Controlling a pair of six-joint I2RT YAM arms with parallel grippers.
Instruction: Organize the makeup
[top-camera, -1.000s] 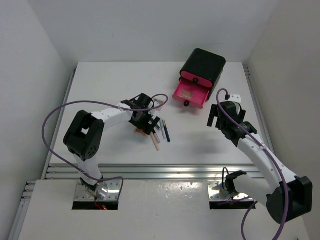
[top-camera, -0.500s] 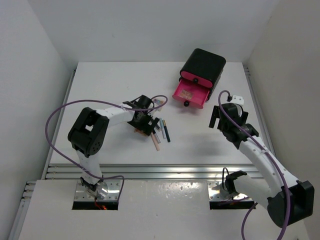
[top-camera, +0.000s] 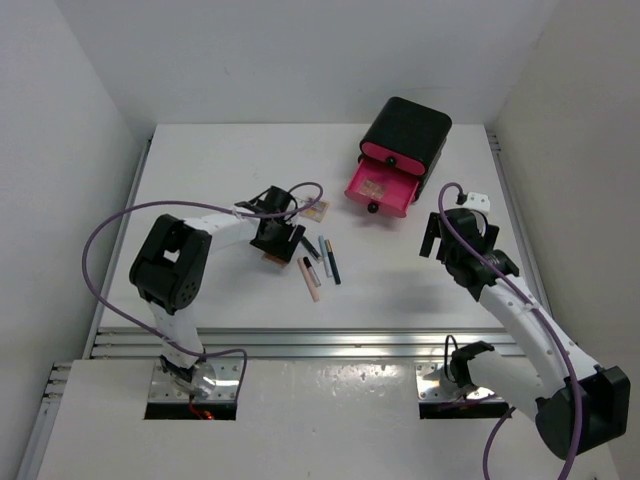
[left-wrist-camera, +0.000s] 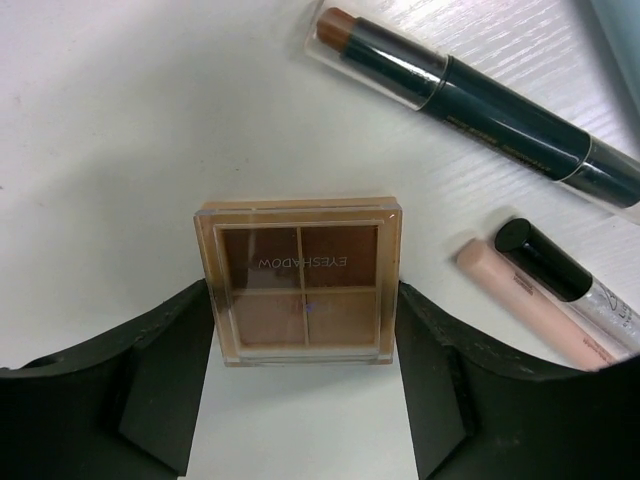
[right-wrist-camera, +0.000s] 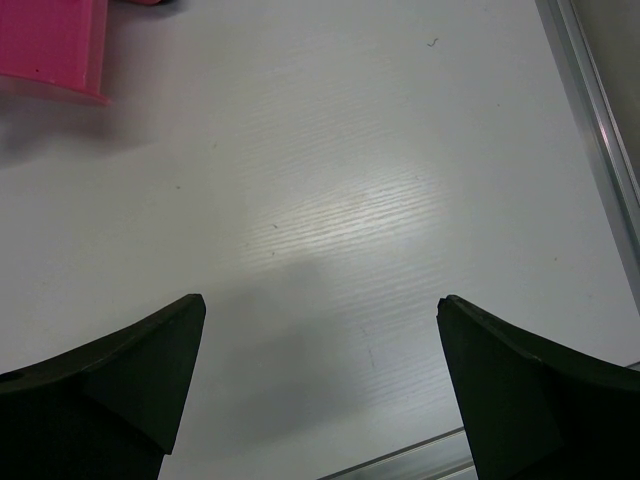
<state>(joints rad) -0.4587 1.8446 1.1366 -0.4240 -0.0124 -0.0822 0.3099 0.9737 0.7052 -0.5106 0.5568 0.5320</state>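
Note:
My left gripper (top-camera: 274, 242) is shut on a square peach eyeshadow palette (left-wrist-camera: 300, 280), with one finger pressed on each side; the palette's tan edge shows below the gripper in the top view (top-camera: 272, 258). To its right lie a dark pencil with a brown tip (left-wrist-camera: 480, 95), a peach tube, a clear tube with a black cap (left-wrist-camera: 520, 290) and a pale-blue pencil (top-camera: 323, 255). A second palette (top-camera: 316, 210) lies behind the gripper. A third palette (top-camera: 375, 188) sits in the pink drawer. My right gripper (right-wrist-camera: 320, 330) is open and empty over bare table. No white puff is in view.
The black box (top-camera: 405, 130) stands at the back right with its pink drawer (top-camera: 385, 195) pulled open toward the table's middle; a drawer corner shows in the right wrist view (right-wrist-camera: 50, 50). A metal rail (top-camera: 330, 345) runs along the table's near edge.
My left gripper has lowered and closed on the palette. The right gripper has shifted slightly.

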